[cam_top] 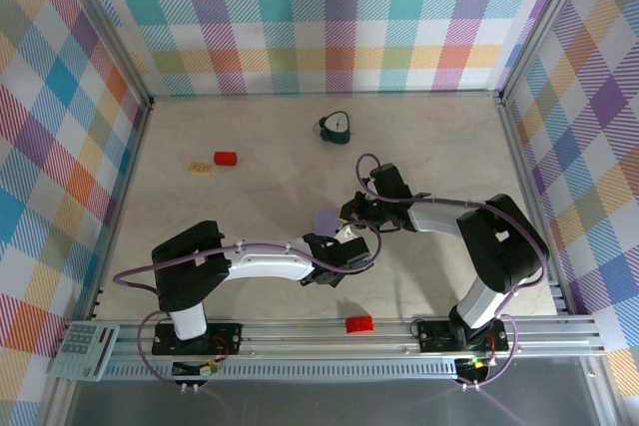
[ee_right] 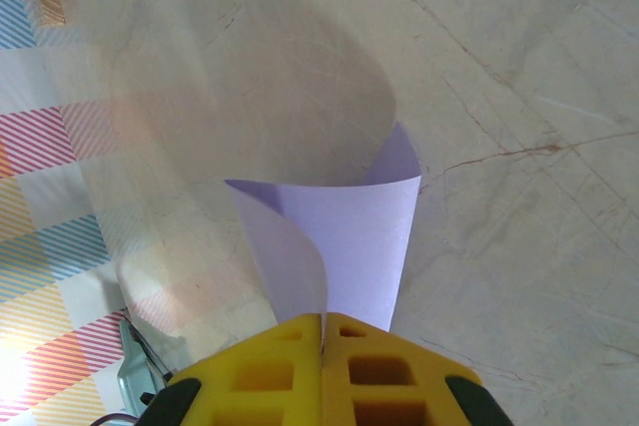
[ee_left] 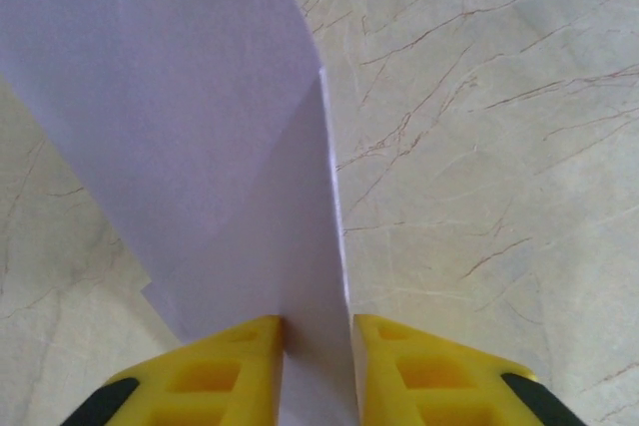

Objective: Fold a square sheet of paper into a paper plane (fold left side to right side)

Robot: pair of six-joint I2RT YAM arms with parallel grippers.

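Right claw [ee_right: 322, 321] is squeezed tight on the square sheet of paper [ee_right: 349, 236] — its yellow fingers meet with the purple edge pinched between them. Left claw [ee_left: 318, 331] has the same sheet in the small gap between its fingers, but they are still closing, so it doesn't grip it yet. The paper is lifted up near the middle of the table [cam_top: 250, 187], between both arms. It looks thin, light and floppy and would crumple or tear easily, so hold it gently by its edges and corners. The right wrist view shows it curling like a tube; the left wrist view shows flat layers lying over each other — from the top it is a little purple patch.
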